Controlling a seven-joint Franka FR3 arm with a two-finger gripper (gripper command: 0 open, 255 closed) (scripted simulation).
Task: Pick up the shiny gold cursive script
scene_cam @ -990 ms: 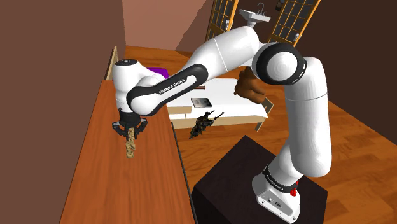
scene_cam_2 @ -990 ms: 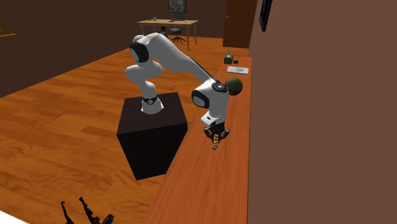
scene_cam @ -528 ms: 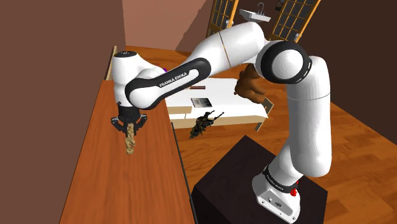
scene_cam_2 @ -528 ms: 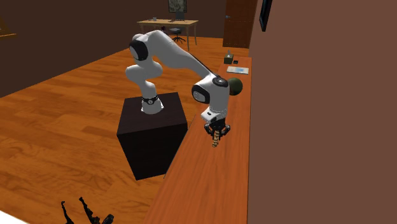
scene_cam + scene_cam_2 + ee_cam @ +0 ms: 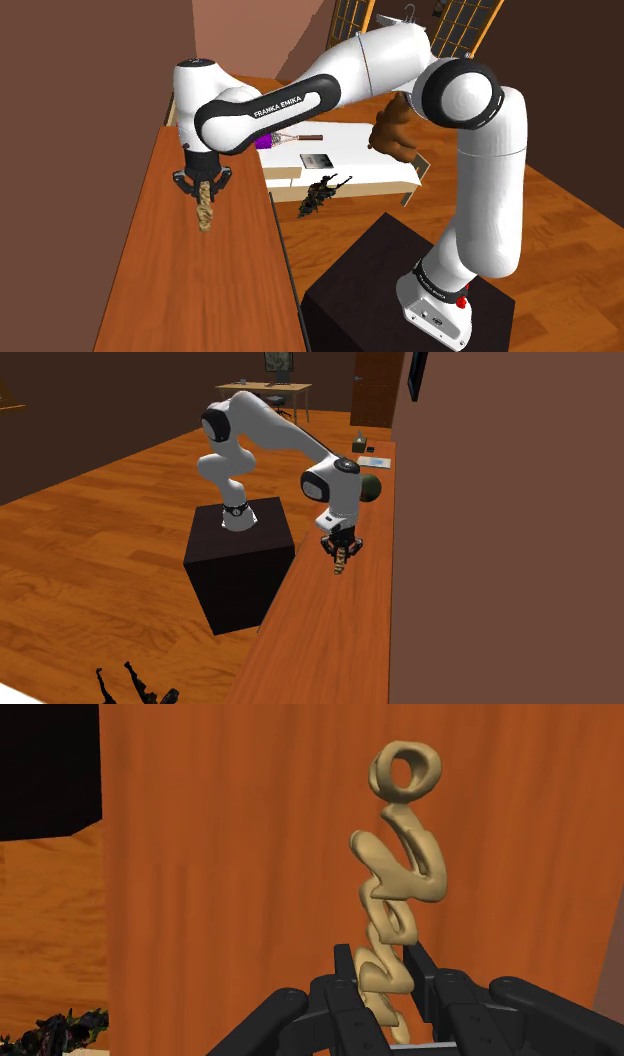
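Note:
The gold cursive script (image 5: 398,874) is a looping tan-gold piece that hangs below my gripper (image 5: 380,979), whose black fingers are shut on its near end. In the shoulder view the script (image 5: 205,212) dangles under the gripper (image 5: 202,188), lifted above the long wooden counter (image 5: 190,290). From the second exterior view the gripper (image 5: 341,552) holds the script (image 5: 340,562) over the counter (image 5: 330,642), close to the brown wall.
A dark round object (image 5: 371,487), a flat white item (image 5: 374,461) and a small box (image 5: 359,442) sit farther along the counter. The black stand (image 5: 240,557) stands beside the counter. A white bed (image 5: 345,160) and dark clutter (image 5: 320,192) are on the floor beyond.
The gripper has risen with the script in it, carrying it higher above the counter and slightly towards the counter's far end.

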